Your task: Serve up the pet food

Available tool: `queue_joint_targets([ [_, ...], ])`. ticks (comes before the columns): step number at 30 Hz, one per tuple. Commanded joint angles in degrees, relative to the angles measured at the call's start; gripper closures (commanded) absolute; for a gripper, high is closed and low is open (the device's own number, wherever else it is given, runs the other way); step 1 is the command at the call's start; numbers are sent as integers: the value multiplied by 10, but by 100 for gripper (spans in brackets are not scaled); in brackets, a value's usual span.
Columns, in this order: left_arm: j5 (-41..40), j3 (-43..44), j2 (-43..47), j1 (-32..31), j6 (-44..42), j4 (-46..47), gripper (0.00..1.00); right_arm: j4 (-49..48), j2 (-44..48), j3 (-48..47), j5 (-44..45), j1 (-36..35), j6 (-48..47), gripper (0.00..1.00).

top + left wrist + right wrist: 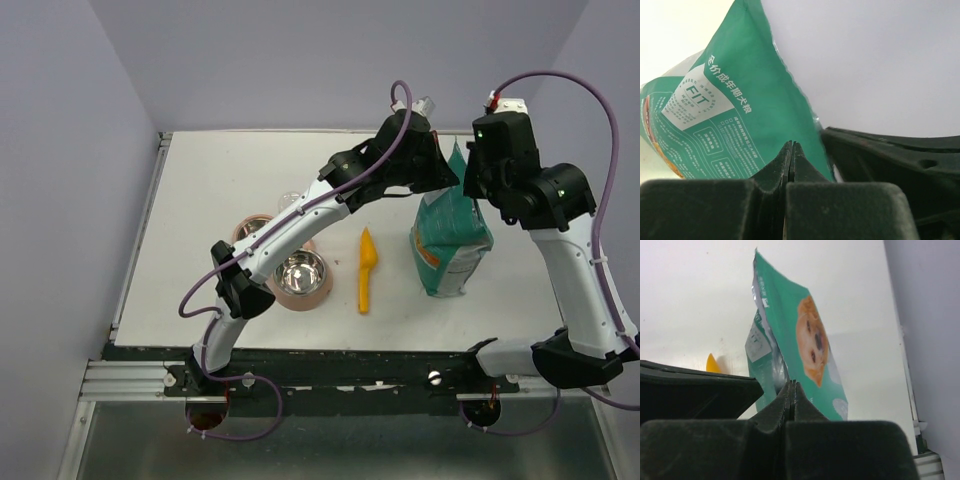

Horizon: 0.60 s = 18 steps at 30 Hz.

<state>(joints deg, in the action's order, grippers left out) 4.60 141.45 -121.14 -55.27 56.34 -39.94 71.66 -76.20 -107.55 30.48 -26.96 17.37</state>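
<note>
1. The pet food shows in none of the views. I judge it is inside the teal-green bag (450,240), which stands upright on the right part of the tabletop (220,180).
2. The left tool (791,149) has its fingers pressed together. The bag's top edge appears to run into the pinch, with the left arm reaching across from the left.
3. The right tool (791,389) is likewise pressed together. The bag's silvery seam leads down between its tips, so it seems to pinch the same top edge from the other side.
4. A yellow scoop (366,268) lies flat just left of the bag, touched by neither arm. A steel bowl (301,272) sits further left, partly under the left arm, and no kibble shows in it.
5. The bag looks like thin, soft, slick film that crumples under a squeeze. The stiffer sealed strip at the top is the sound place to hold. With its contents low it should stand, though a sideways pull could tip it.
6. The kibble is likely light, dry and loose, so it rolls and scatters and cannot be pinched. It is better poured or carried in the scoop, held by what looks like its narrow handle end, toward the arms.
</note>
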Motion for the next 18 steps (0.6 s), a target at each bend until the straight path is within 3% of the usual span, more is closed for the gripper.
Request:
queue_joint_targets([
  [1, 31, 7, -4, 1, -12, 21, 100, 28, -1, -50, 69, -2, -10, 99],
  [2, 46, -5, 5, 2, -12, 38, 100, 24, -1, -51, 64, -3, -15, 99],
  [3, 49, -18, 13, 3, -7, 48, 85, 23, -3, -52, 58, -2, -18, 99],
  [5, 50, -34, 31, 5, -1, 62, 66, 16, 0, -48, 45, -3, -20, 99],
  [9, 71, -31, 35, 12, 39, 70, 49, -1, 12, -34, 11, -2, -2, 99],
  [18, 79, -85, 63, 12, 56, 76, 47, 33, 58, -26, -33, -3, 95, 99],
])
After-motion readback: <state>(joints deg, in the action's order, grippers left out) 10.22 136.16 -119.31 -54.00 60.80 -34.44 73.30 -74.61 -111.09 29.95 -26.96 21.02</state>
